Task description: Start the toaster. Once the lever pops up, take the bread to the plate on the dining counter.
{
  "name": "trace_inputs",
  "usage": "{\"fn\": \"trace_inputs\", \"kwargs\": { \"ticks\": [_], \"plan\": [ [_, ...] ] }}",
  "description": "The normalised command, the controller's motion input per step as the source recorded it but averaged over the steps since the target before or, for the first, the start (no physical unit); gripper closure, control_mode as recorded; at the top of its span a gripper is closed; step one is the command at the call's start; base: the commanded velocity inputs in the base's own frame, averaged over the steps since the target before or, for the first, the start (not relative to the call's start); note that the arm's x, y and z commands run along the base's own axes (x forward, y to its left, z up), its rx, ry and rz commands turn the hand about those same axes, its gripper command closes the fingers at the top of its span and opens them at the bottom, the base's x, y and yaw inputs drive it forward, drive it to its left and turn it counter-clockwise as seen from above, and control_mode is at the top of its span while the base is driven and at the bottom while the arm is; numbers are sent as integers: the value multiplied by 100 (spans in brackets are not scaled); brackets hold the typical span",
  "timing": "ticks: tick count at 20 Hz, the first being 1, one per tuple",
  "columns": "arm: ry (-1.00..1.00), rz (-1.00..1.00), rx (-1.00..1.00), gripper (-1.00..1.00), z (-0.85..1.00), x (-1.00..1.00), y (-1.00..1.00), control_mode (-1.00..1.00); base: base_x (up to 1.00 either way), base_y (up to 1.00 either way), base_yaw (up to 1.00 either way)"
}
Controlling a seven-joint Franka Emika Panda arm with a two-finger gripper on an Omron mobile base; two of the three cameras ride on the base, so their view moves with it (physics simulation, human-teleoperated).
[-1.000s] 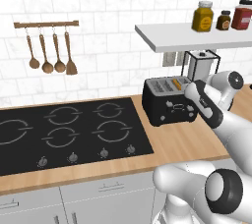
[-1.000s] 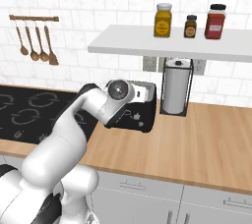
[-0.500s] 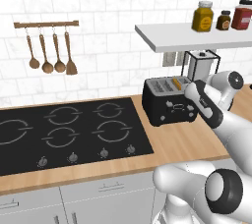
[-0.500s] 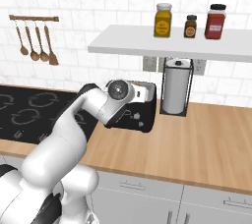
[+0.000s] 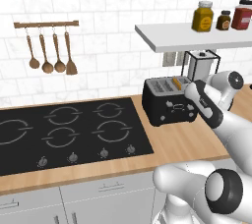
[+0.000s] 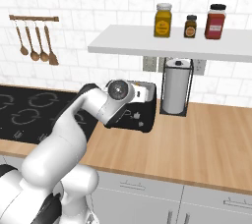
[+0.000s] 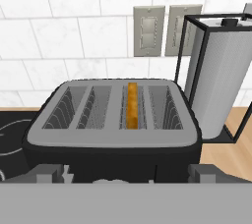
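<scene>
Hand [image 7: 126, 176] spread wide against toaster [image 7: 113, 134] front, bread [image 7: 132, 105] slotted beyond.

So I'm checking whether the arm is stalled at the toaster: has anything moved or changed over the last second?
Nothing has visibly changed. The end effector stays open at the front of the toaster, holding nothing, and the bread sits in the same slot. The paper towel holder beside the toaster and the jars on the shelf are where they were.

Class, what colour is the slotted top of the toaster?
Silver-grey, on a black body; the toaster shows this best in the hand view.
</scene>
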Motion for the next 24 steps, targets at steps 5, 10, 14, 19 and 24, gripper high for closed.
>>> {"fn": "trace_inputs", "kwargs": {
  "ticks": [5,10,14,19,24],
  "plan": [
    [0,0,0,-100,0,0,0,-100,0,0,0],
    [0,0,0,-100,0,0,0,-100,0,0,0],
    [0,0,0,-100,0,0,0,-100,0,0,0],
    [0,0,0,-100,0,0,0,-100,0,0,0],
    [0,0,0,-100,0,0,0,-100,0,0,0]
  ]
}}
